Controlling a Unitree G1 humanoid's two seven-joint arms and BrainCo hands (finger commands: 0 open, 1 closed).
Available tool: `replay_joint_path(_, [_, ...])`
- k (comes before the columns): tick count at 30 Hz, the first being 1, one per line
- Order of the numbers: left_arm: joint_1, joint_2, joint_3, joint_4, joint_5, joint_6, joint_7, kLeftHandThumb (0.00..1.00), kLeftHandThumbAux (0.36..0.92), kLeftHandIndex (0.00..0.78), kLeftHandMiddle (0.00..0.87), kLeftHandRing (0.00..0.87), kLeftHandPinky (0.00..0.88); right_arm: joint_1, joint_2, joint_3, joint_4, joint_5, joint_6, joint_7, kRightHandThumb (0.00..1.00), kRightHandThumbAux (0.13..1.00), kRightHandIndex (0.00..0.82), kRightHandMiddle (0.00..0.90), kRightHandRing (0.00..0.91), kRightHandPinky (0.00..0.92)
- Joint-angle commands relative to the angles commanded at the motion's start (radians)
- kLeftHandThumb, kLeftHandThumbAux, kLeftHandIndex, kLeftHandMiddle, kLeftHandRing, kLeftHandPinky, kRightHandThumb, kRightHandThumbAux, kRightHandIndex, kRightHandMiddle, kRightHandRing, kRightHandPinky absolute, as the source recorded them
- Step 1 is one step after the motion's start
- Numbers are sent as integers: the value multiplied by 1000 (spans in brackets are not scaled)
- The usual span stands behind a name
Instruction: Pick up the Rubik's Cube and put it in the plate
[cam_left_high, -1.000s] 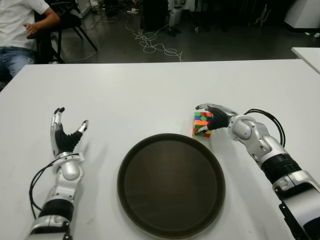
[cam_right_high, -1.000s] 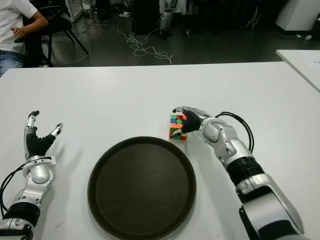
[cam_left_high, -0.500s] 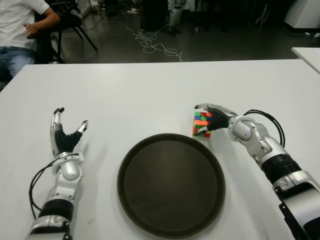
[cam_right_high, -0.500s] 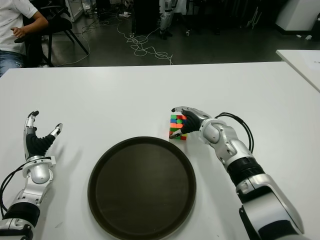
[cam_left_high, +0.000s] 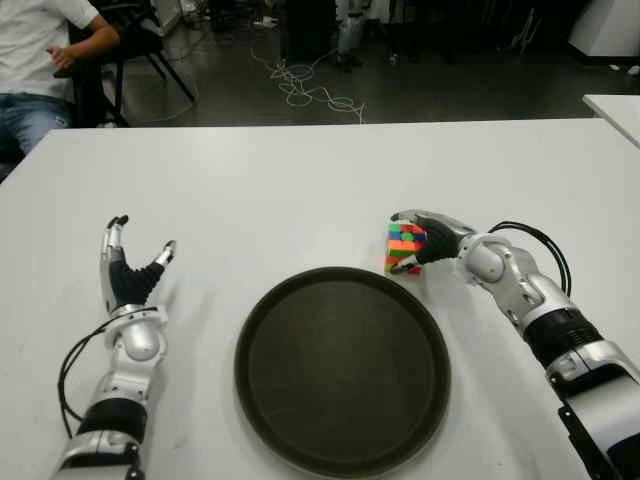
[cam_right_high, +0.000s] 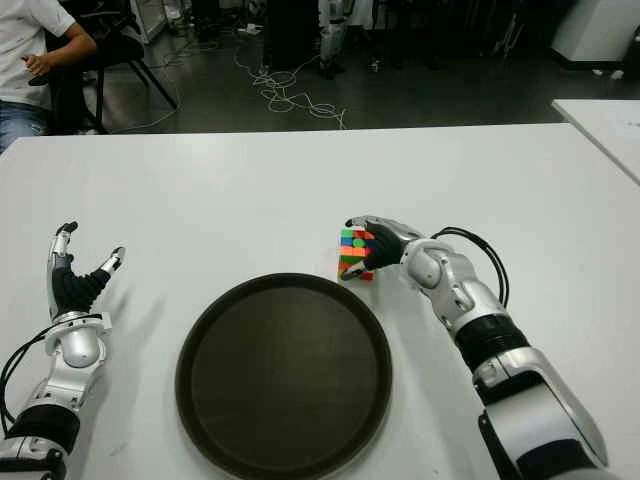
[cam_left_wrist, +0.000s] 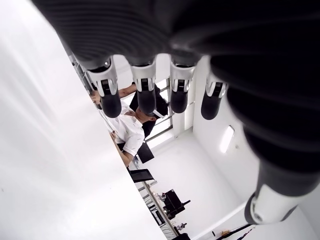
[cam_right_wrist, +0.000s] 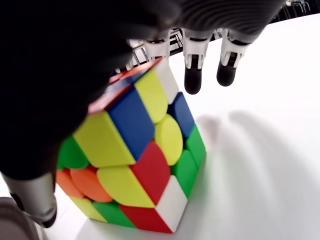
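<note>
The Rubik's Cube sits flat on the white table, just past the far right rim of the round dark plate. My right hand is closed around it, fingers over its top and thumb low on the near side. In the right wrist view the cube fills the palm and rests flat on its bottom face. My left hand shows at the table's left, well left of the plate, fingers spread upward and holding nothing.
A seated person and a chair are beyond the table's far left corner. Cables lie on the dark floor behind. Another white table's corner shows at the right.
The cube sits within my right hand as before. The left hand has not moved.
</note>
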Motion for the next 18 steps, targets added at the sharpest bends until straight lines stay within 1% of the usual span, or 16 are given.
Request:
replay_joint_path(8, [1, -2, 2, -2, -6, -2, -7, 0, 654, 0, 6, 0, 21, 1, 3, -2, 13, 2, -7, -12, 0, 632, 104, 109, 83, 43])
replay_joint_path(11, [0, -1, 3, 1, -9, -9, -11, 0, 651, 0, 7, 2, 34, 4, 5, -5, 12, 4, -5, -18, 0, 627, 117, 107, 81, 45])
replay_joint_path(18, [2, 0, 2, -4, -10, -12, -17, 0, 661, 1, 9, 0, 26, -1, 4, 9, 11, -14, 14, -15, 0, 612, 118, 106, 78, 48])
